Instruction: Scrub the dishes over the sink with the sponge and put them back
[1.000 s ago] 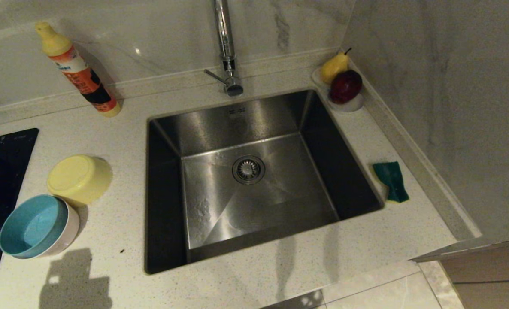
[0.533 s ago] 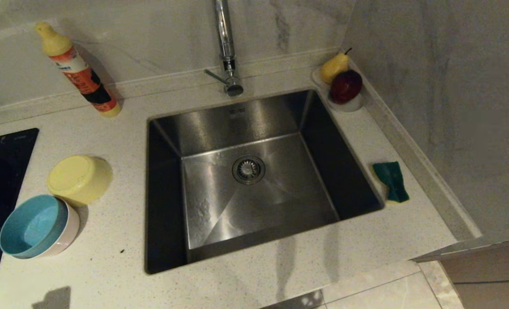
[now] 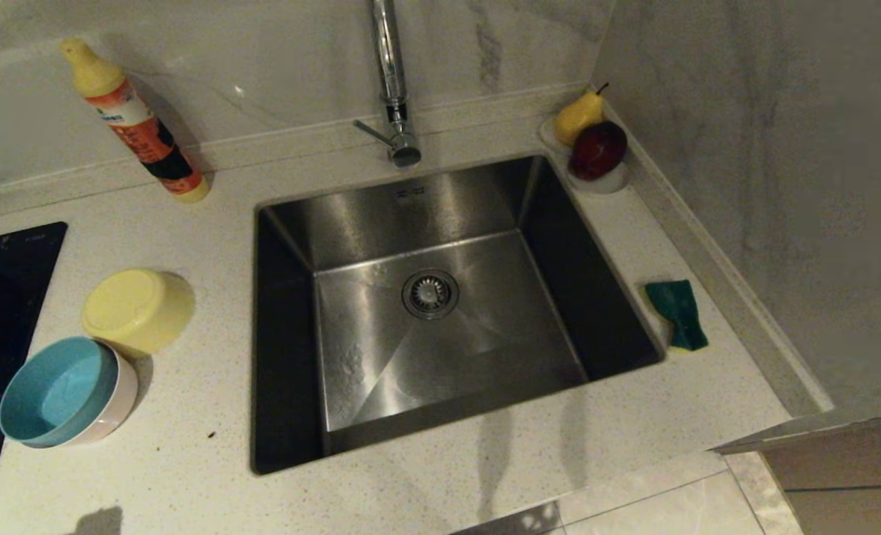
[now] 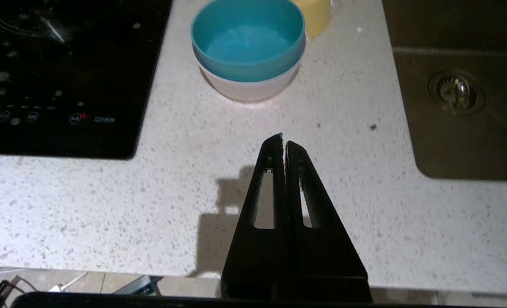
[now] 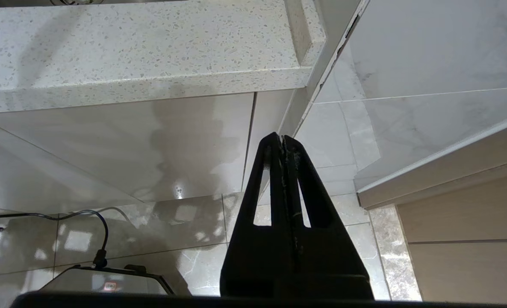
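Left gripper [image 4: 282, 139] hung over the counter's [image 3: 188, 461] front edge, jaws pressed together, holding nothing; right gripper [image 5: 281, 137] sat parked out past the counter's edge, likewise closed and empty. Blue bowl [image 3: 56, 390] nested in the pale bowl [image 3: 117, 405] beside the upturned yellow bowl [image 3: 137, 308], left of the sink [image 3: 440, 193]; sponge [image 3: 677, 312] lay to its right.

Blue bowl [image 3: 58, 390] in pink [image 3: 117, 412]; yellow [image 3: 137, 308] inverted.

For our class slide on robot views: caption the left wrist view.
Shut left gripper over the speckled counter, facing the light blue bowl nested in a pale bowl.
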{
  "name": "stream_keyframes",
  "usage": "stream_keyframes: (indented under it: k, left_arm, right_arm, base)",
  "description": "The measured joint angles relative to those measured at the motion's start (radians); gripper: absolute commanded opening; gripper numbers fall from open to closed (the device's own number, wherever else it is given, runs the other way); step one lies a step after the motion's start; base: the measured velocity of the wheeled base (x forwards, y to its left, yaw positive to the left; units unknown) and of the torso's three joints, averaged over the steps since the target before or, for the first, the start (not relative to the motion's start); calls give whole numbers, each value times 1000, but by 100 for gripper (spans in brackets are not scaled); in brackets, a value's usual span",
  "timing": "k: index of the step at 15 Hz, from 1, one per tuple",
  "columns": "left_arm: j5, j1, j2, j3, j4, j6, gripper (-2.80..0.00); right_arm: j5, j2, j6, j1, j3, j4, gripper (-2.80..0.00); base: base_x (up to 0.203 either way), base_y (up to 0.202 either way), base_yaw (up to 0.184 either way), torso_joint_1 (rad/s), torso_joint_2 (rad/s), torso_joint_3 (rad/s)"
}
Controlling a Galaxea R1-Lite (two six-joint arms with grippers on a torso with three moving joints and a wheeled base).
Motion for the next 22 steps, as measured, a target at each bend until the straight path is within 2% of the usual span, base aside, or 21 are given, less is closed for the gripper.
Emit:
stream_keyframes:
  k: [1,2,3,4,5,6,10,17,22]
  left_arm:
    - [-16,0,0,5,-6,6,-280]
    - [-65,0,0,13,-14,18,-280]
    - [-149,0,0,23,-22,46,-280]
    - [-231,0,0,27,-32,98,-280]
    - [-272,0,0,29,-34,145,-280]
    - [-276,0,0,32,-43,172,-280]
    - [-258,0,0,34,-72,122,-280]
    - [-258,0,0,35,-72,122,-280]
    - [-259,0,0,35,-72,122,-280]
  right_arm:
    - [0,0,0,0,0,0,-280]
    - [0,0,0,0,0,0,-280]
    - [0,0,0,0,0,0,-280]
    - [0,0,0,0,0,0,-280]
    - [0,0,0,0,0,0,-280]
    - [0,0,0,0,0,0,-280]
    - [0,0,-1,0,0,0,-280]
    - [-1,0,-16,0,0,0,-280]
    - [-21,0,10,0,0,1,-280]
  base:
    - [0,0,0,0,0,0]
    - [0,0,0,0,0,0]
    - [0,0,0,0,0,0]
    - [0,0,0,0,0,0]
    - [0,0,0,0,0,0]
    - [0,0,0,0,0,0]
    - [0,0,0,0,0,0]
    - [0,0,0,0,0,0]
    - [0,0,0,0,0,0]
